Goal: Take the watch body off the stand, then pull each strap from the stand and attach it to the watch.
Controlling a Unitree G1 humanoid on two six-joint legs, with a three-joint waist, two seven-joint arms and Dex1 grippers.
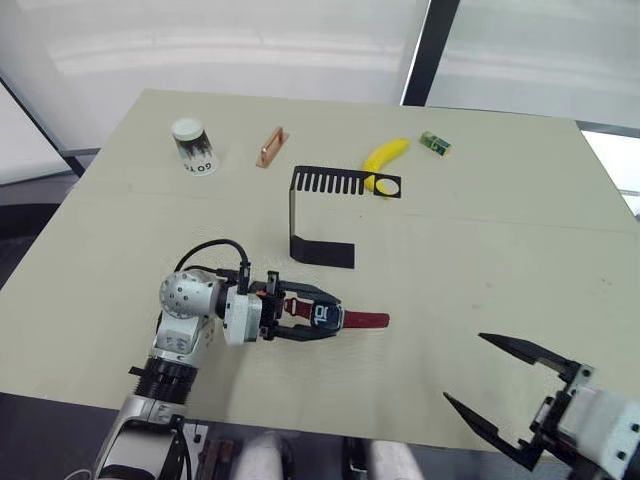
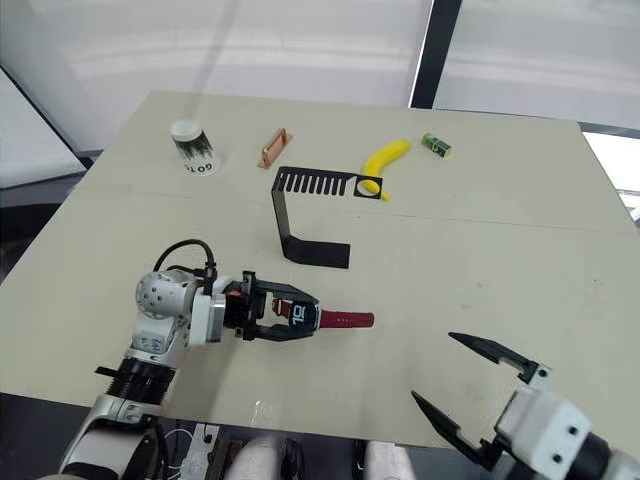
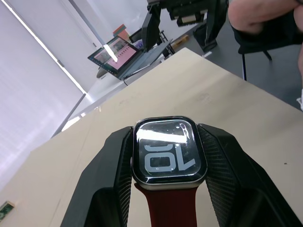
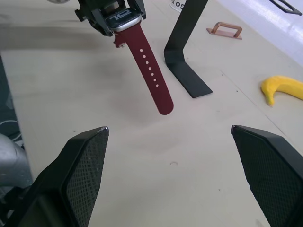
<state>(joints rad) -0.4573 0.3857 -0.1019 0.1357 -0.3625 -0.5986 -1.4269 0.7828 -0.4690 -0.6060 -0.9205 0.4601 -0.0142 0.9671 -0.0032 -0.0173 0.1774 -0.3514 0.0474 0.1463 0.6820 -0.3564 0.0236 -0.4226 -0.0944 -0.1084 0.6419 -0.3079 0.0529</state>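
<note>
Clamping the watch body (image 1: 321, 317) between its two black fingers, the left gripper (image 1: 305, 318) is raised well above the near-left part of the table (image 1: 480, 250), fingers pointing toward the robot's right. The left wrist view shows the fingers pressed against both sides of the grey-rimmed case, screen up, light digits showing.

One dark red strap (image 1: 366, 321) is attached to the watch body and sticks out past the fingertips toward the right – in the right wrist view it hangs at a slant off the case, row of holes visible, free end clear of the tabletop. A second bit of red (image 1: 291, 307) shows between the fingers on the wrist side of the case, too hidden to say what it's joined to.

The stand (image 1: 322, 215) is upright near mid-table, just beyond the left gripper: flat base on the table, comb-slotted top arm reaching right, nothing hanging in the slots. The round hole at its end overlaps the banana (image 1: 384, 160) in the head views.

The right gripper (image 1: 510, 395) is at the near-right edge, fingers wide apart, holding nothing, well clear of the watch.

Far side of the table – an upside-down paper cup (image 1: 193, 146) at left, a small copper-coloured handle-shaped piece (image 1: 270, 147) beside it, a small green packet (image 1: 434, 143) just right of the banana.
</note>
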